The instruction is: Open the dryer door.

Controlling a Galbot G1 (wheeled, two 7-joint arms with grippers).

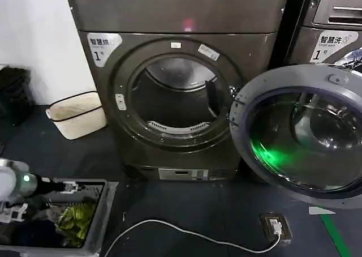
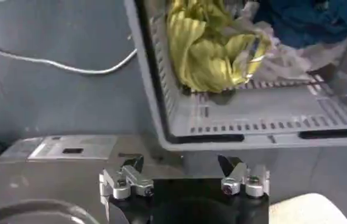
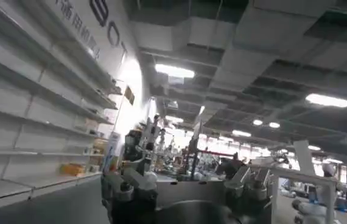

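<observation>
The dryer door (image 1: 266,87), a grey ring round dark glass with a green glint, stands swung wide open to the right of the bronze-grey dryer (image 1: 169,13). The drum opening (image 1: 175,101) is exposed. My left gripper (image 1: 70,186) hovers low at the left, over a laundry crate and well away from the door. In the left wrist view the left gripper (image 2: 181,167) is open with nothing between its fingers. In the right wrist view my right gripper (image 3: 185,182) points up toward a ceiling and shelves, its fingers spread apart and empty.
A grey laundry crate (image 1: 104,211) with yellow and blue clothes sits on the floor at the front left. A white woven basket (image 1: 76,115) stands left of the dryer. A white cable (image 1: 186,234) runs to a floor socket (image 1: 275,226). An LG machine (image 1: 334,19) stands at the right.
</observation>
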